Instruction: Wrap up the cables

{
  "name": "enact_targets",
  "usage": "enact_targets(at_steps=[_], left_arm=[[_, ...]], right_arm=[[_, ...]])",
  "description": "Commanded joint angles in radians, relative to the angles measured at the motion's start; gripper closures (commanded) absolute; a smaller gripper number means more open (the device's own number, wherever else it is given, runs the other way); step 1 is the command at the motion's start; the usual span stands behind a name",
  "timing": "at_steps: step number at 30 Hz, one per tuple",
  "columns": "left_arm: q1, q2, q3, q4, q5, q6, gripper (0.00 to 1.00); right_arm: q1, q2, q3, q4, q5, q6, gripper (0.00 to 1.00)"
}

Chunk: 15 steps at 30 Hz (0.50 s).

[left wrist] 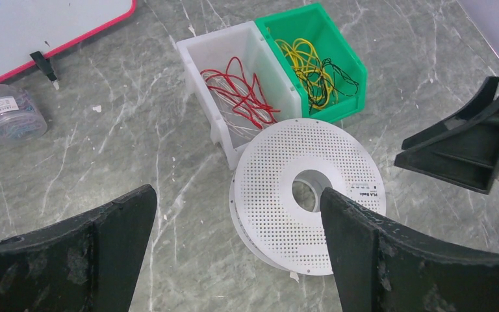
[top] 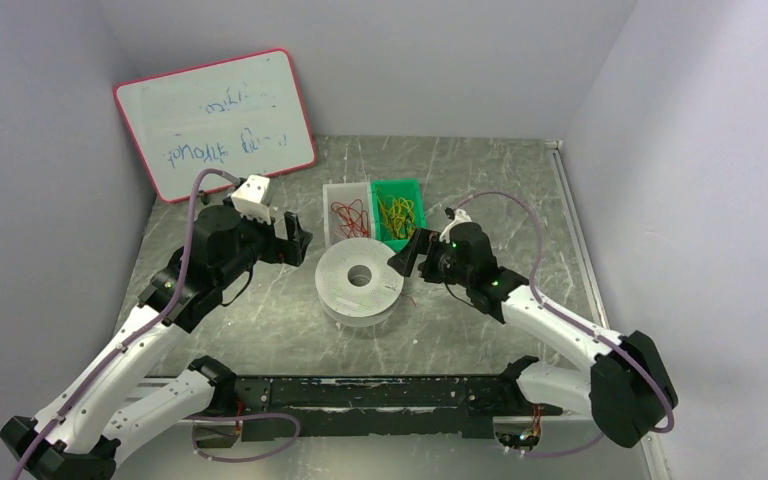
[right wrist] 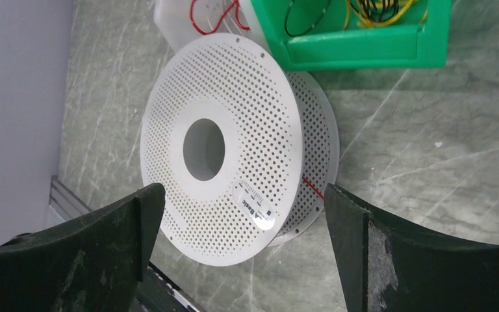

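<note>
Currently the left gripper is hovering just left of the white perforated spool, with its jaws standing wide and gripping nothing. The right gripper is hanging just to the spool's right, also spread wide and empty, and the two are facing each other across the spool. The spool is lying flat on the grey marbled table, its round hub hole facing upward. Just behind it two small bins are sitting side by side and touching. The red cables are lying in a loose tangle inside the white bin, and the yellow cables are lying tangled in the green bin, mixed with a thin black wire. From the right wrist, a short red strand is showing between the spool's two flanges. A red-framed whiteboard is leaning against the back-left wall, and a small clear jar is lying near its foot.
</note>
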Motion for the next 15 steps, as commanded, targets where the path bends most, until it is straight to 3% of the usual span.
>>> enact_targets(at_steps=[1, 15], left_arm=[[0.007, -0.018, -0.005, 0.023, 0.005, 0.014, 0.01], [0.006, -0.04, -0.006, 0.024, 0.002, 0.018, 0.01]], right_arm=[[0.004, 0.059, -0.051, 0.122, -0.047, 0.166, 0.04], [0.048, 0.224, -0.229, 0.54, -0.136, 0.501, 0.19]])
